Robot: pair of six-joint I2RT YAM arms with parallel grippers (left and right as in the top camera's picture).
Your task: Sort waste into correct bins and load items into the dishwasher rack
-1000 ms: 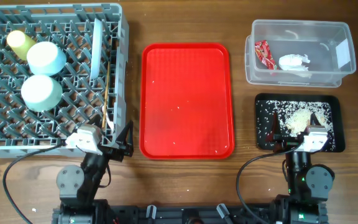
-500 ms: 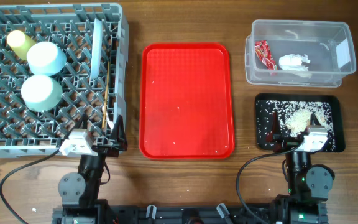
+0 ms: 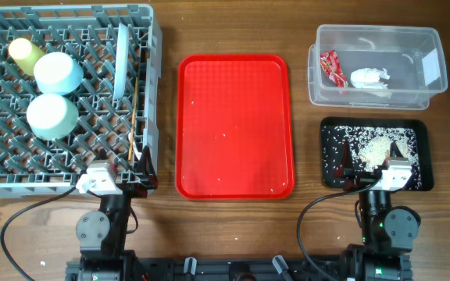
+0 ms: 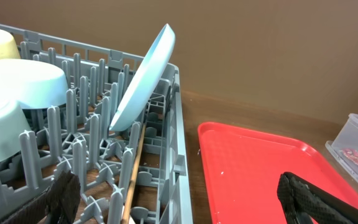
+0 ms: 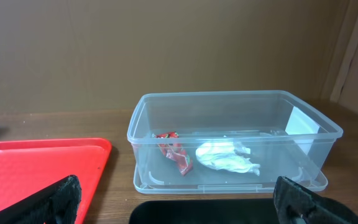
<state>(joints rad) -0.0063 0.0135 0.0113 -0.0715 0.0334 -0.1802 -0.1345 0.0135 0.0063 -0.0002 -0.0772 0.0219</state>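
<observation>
The grey dishwasher rack [image 3: 156, 78] holds a yellow cup [image 3: 24, 51], a pale blue bowl [image 3: 58, 72], a pale green bowl [image 3: 51, 116], a plate [image 4: 143, 78] standing on edge and a wooden stick [image 4: 134, 168]. My left gripper [image 3: 125, 168] is open astride the rack's near right wall [image 4: 178, 124], holding nothing. In the clear tub [image 5: 229, 99] lie a red wrapper [image 5: 174, 151] and a white tissue [image 5: 225, 155]. Rice scraps [image 3: 377, 148] cover the black tray [image 3: 420, 133]. My right gripper [image 3: 370, 160] hangs open and empty over that tray's near edge.
A large red serving tray [image 3: 234, 125] lies between the rack and the bins, with a few rice grains on it. Bare wooden table runs along the front, where both arm bases stand.
My left gripper has shifted slightly left and turned a little at the rack's near right corner. The right arm has not moved.
</observation>
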